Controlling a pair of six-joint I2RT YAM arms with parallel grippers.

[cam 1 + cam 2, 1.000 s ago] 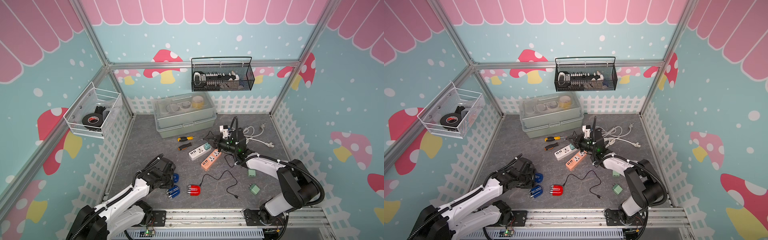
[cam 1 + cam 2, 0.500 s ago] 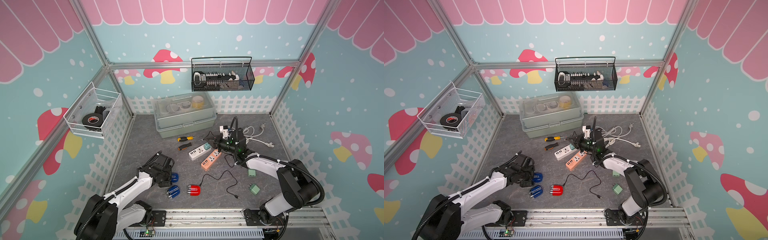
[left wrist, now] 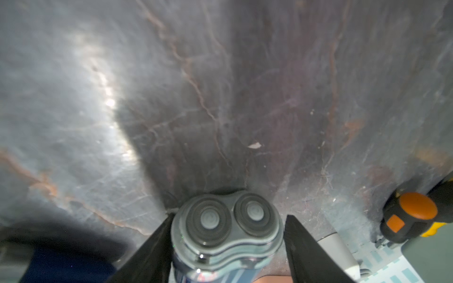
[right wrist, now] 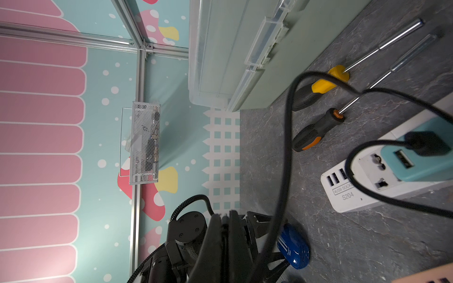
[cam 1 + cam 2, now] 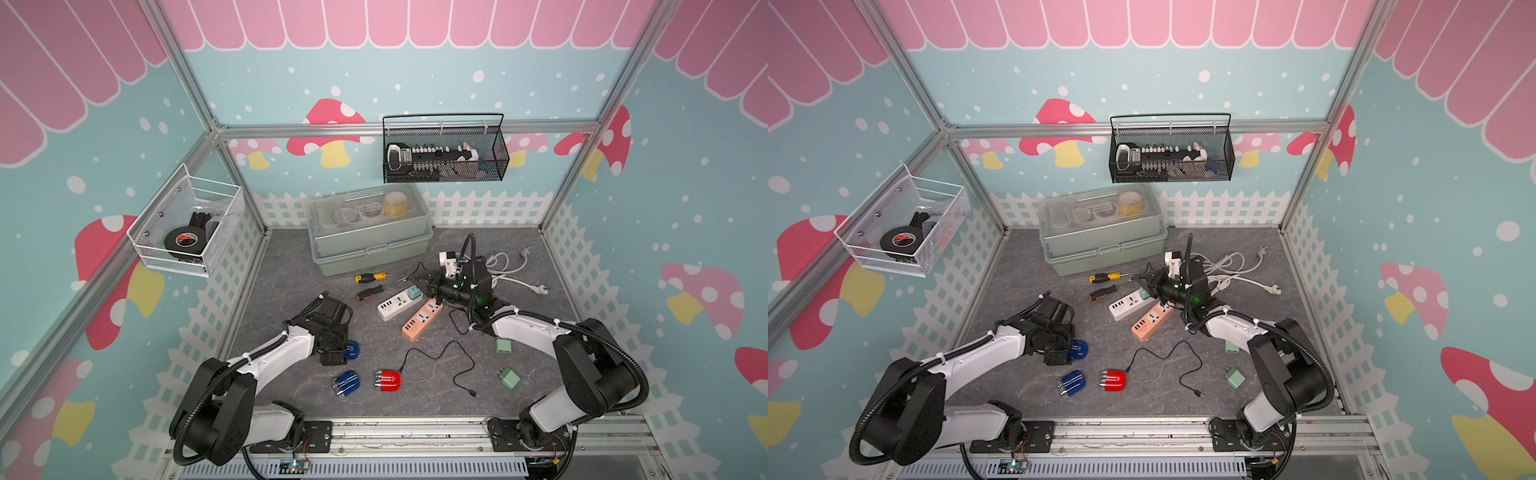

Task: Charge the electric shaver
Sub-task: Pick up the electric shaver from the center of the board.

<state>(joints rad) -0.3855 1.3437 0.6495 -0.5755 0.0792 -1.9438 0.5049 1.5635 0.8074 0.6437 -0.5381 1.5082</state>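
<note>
Lower left of centre in both top views, the left gripper (image 3: 228, 218) straddles the blue shaver (image 5: 351, 349) on the grey floor (image 5: 291, 266). Its jaws are parted wider than a second ago, with a sliver of gap beside one finger (image 3: 301, 245), and its elbow has pushed forward. Farther back, right of centre, the right gripper (image 4: 226, 220) stays closed by the white power strip (image 5: 395, 304), unmoved.

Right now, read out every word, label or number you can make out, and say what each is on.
"4USB SOCK", the rest hidden by a black cable: on the white power strip, right wrist view.
"S204": just below, same strip.
Too small or blurred to read: red label on the black tape roll; print on the parts in the black mesh basket; white marking on the blue shaver.
</note>
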